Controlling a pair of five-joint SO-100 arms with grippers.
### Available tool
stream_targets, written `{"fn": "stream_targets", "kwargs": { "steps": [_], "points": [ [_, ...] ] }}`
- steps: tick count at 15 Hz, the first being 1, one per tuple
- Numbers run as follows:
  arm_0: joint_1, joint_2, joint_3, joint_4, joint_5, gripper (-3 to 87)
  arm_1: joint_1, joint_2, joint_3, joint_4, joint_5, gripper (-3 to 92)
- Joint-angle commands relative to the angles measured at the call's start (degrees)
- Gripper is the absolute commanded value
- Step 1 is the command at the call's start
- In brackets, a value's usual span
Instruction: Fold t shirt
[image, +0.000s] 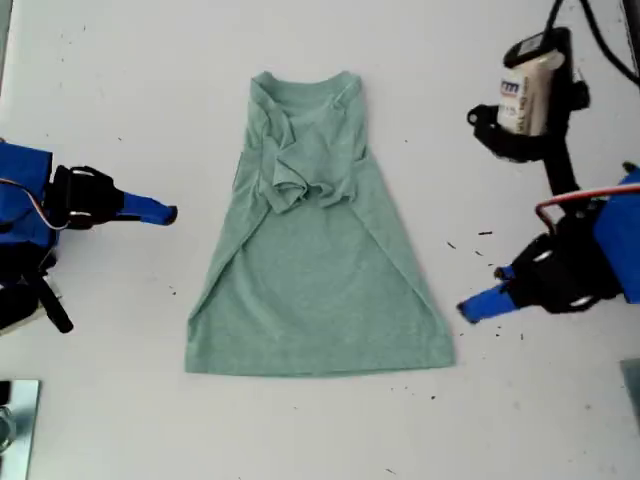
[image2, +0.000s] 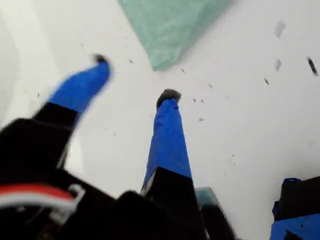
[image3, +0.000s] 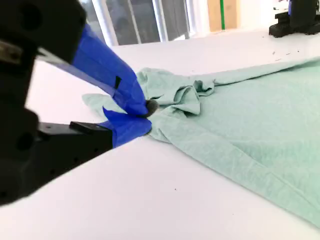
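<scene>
The t shirt (image: 315, 250) is lying flat mid-frame in the exterior view on the white table (image: 120, 400), neck up. Both sleeves and sides are already sitting folded inward, bunched near the chest; the lengthwise fold is not done yet. My first gripper (image2: 135, 82) is hovering near the hem corner, lower right of the exterior view, jaws apart, empty. My second gripper (image3: 142, 117) is sitting mid-left of the exterior view, beside the shirt, jaws together, apparently holding nothing. A white-and-black unit (image: 530, 90) is mounted on my first gripper's arm, upper right, clear of the cloth.
</scene>
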Motion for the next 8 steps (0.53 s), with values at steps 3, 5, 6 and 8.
{"fn": "stream_targets", "kwargs": {
  "steps": [3,5,6,8],
  "points": [
    [1.3,0.5,0.4,0.2,-1.0,-0.1,-2.2,-5.8,-9.8,0.4,1.2,37.8],
    [1.7,0.5,0.4,0.2,-1.0,-0.1,-1.8,-7.3,-9.7,0.4,0.8,37.1],
    [1.8,0.5,0.5,0.2,-1.3,-0.1,-0.9,-9.8,-7.8,0.4,0.7,36.8],
    [2.4,0.5,0.5,0.3,-1.9,-0.1,1.1,-16.9,-1.4,-2.0,0.8,36.3]
  ]
}}
